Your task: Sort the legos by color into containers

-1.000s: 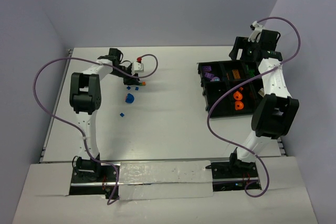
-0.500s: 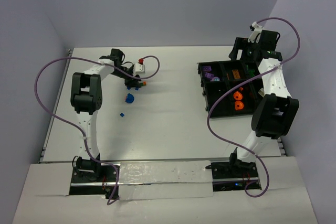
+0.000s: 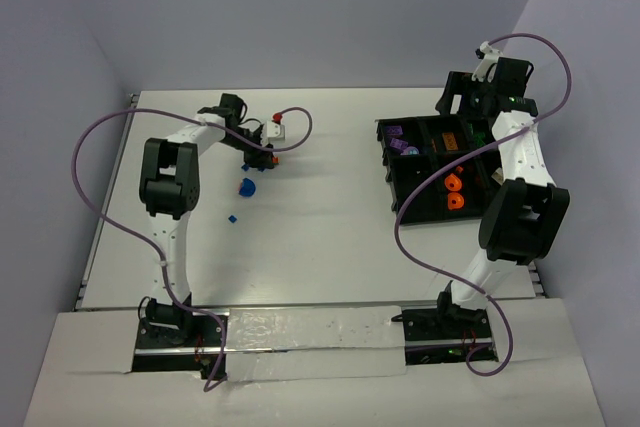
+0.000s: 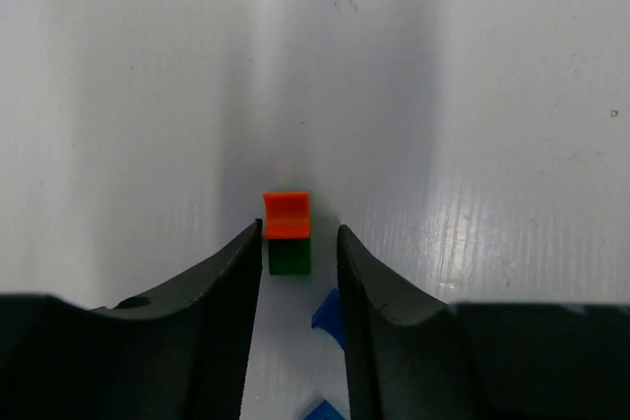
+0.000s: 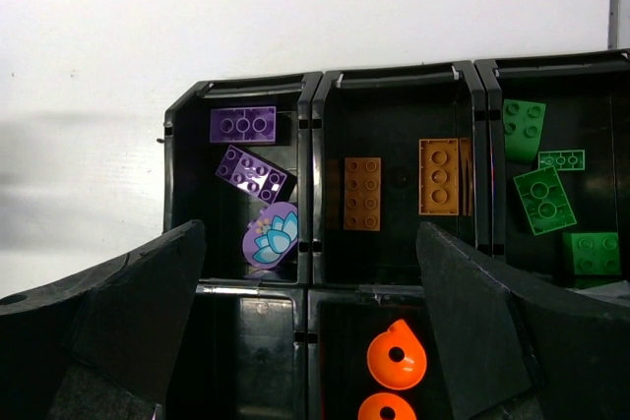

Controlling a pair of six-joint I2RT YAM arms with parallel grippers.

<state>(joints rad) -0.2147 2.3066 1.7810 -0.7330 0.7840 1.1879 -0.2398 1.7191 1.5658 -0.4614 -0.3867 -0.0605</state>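
In the left wrist view a small orange brick (image 4: 286,213) lies against a green brick (image 4: 289,257) on the white table. My left gripper (image 4: 299,243) is open, its tips either side of the green brick with thin gaps. Two blue pieces (image 4: 330,312) lie between the fingers, nearer the palm. From above, the left gripper (image 3: 262,152) sits low at the far left. My right gripper (image 5: 310,243) hangs open and empty over the black tray (image 5: 394,76). The tray holds purple bricks (image 5: 242,125), brown bricks (image 5: 362,193), green bricks (image 5: 544,200) and orange rounded pieces (image 5: 396,359).
A round blue piece (image 3: 246,187) and a tiny blue brick (image 3: 232,217) lie on the table just nearer the bases than the left gripper. The tray (image 3: 385,162) stands at the far right, with the right gripper (image 3: 458,97) at its far edge.
The left gripper has shifted a little to the right, up to the orange and green bricks, and its jaws have moved slightly. The right arm has not moved.
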